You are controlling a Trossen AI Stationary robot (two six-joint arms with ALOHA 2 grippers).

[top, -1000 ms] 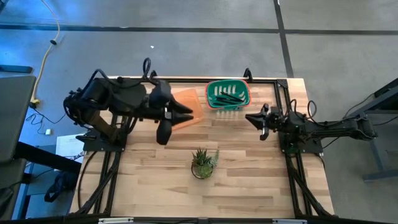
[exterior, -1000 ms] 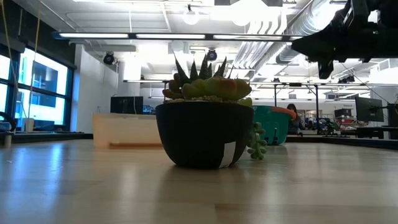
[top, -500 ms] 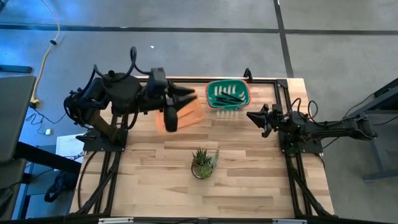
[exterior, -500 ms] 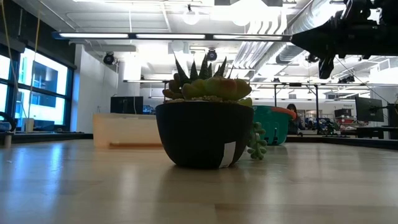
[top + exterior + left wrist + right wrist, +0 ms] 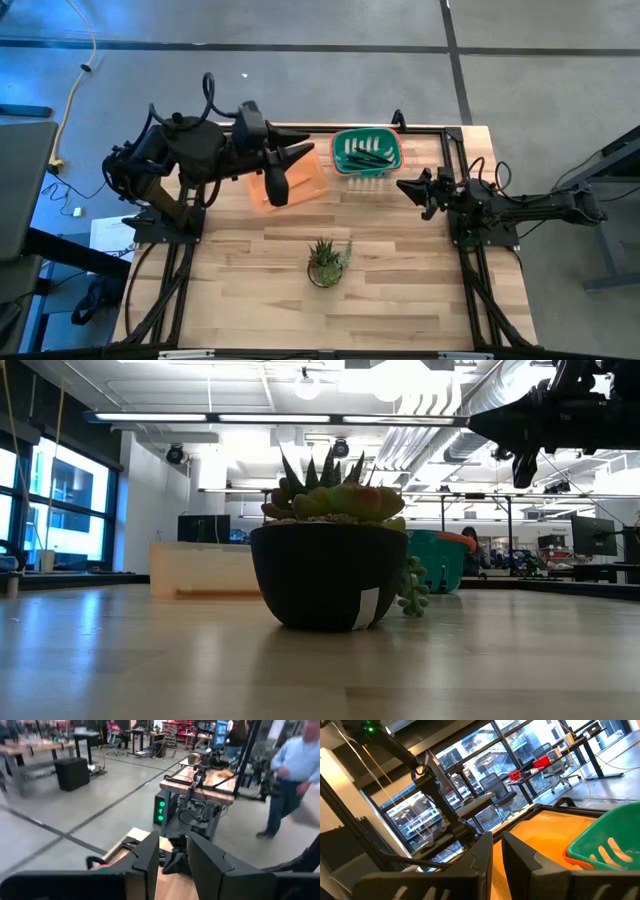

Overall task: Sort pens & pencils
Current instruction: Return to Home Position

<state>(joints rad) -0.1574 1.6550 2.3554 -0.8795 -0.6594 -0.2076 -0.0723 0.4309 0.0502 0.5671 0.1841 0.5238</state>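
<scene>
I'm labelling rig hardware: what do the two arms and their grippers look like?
The left arm and right arm are black, with chunky rounded joints. A black cable loops off the left one. The left gripper has flat, dark, blade-like jaws; the right gripper is black too.

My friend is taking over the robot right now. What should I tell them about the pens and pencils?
Left gripper: open and empty, over the orange tray.
Right gripper: at the table's right side, near the green basket; nothing seen in it.
Pens: the dark ones lie in the green basket.
Pencils: I cannot make them out; the left arm covers much of the tray.
Done: no pens or pencils seen loose on the table.
Left: check the tray for the pencils, then probably park both arms.
</scene>
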